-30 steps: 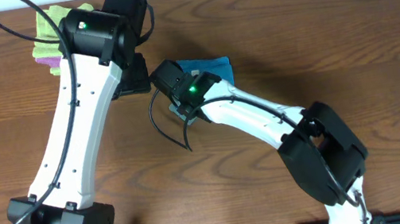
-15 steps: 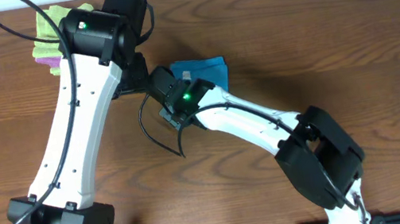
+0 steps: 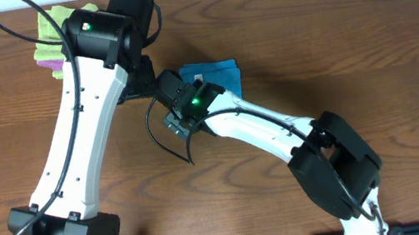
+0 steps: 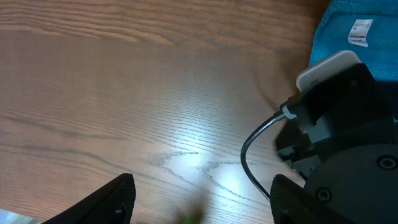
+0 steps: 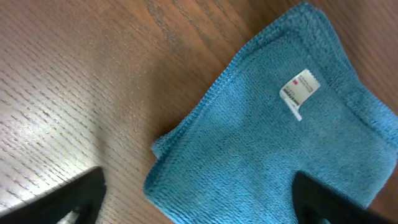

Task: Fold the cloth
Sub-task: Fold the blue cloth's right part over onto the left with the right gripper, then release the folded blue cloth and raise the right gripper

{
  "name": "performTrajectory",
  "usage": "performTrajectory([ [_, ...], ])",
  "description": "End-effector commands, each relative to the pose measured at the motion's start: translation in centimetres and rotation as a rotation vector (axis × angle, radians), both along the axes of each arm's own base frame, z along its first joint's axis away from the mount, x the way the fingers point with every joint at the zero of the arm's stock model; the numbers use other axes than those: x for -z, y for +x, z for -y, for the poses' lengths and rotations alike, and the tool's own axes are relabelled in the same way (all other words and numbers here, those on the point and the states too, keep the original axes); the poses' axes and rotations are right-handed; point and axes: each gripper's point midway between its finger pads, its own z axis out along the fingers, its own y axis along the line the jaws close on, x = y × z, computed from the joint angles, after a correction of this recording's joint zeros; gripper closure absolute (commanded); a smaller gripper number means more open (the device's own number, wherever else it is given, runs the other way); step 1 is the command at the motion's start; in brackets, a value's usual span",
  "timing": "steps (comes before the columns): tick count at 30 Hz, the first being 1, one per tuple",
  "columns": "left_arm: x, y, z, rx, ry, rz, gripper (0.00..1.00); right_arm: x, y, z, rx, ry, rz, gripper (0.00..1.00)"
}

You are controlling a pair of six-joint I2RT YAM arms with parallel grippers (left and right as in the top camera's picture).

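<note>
Right gripper (image 5: 199, 200) hangs wide open above the folded blue cloth (image 5: 267, 124).

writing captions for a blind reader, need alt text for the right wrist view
A folded blue cloth with a small white tag lies on a wooden table, filling the right of the frame. The right claw shows two dark fingertips at the bottom corners, spread wide and holding nothing.

The right gripper (image 5: 199, 186) hovers over the cloth's (image 5: 267, 124) edge, jaws spread wide and empty. The left gripper (image 4: 202, 190) hangs beside the cloth, jaws parted, holding nothing.
</note>
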Motion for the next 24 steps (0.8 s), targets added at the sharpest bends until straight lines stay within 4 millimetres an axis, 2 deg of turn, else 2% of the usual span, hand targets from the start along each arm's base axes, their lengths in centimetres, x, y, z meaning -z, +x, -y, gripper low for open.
performTrajectory([
  [1, -0.7, -0.2, -0.4, 0.009, 0.003, 0.018, 0.30, -0.8, 0.7, 0.0, 0.011, -0.015, 0.046, 0.01],
  [5, -0.7, -0.2, -0.3, 0.009, 0.000, 0.017, 0.29, -1.7, 2.7, 1.1, 0.127, -0.015, 0.133, 0.01],
  [8, -0.6, -0.1, 0.3, 0.020, -0.032, 0.016, 0.29, -1.6, 3.9, 2.5, 0.279, 0.071, 0.109, 0.01],
  [13, -0.5, 0.3, 1.7, 0.064, -0.099, 0.018, 0.28, -0.4, 5.9, 6.0, 0.546, 0.337, -0.130, 0.01],
  [17, -0.4, 0.4, 2.4, 0.108, -0.129, 0.015, 0.28, -0.5, 7.8, 9.8, 0.629, 0.502, -0.285, 0.01],
  [20, -0.4, 0.3, 2.4, 0.140, -0.125, 0.010, 0.25, -0.4, 7.5, 12.6, 0.733, 0.591, -0.426, 0.01],
  [24, -0.3, 0.1, 3.5, 0.185, -0.176, -0.009, 0.16, -0.2, 6.0, 13.4, 0.792, 0.608, -0.534, 0.01],
])
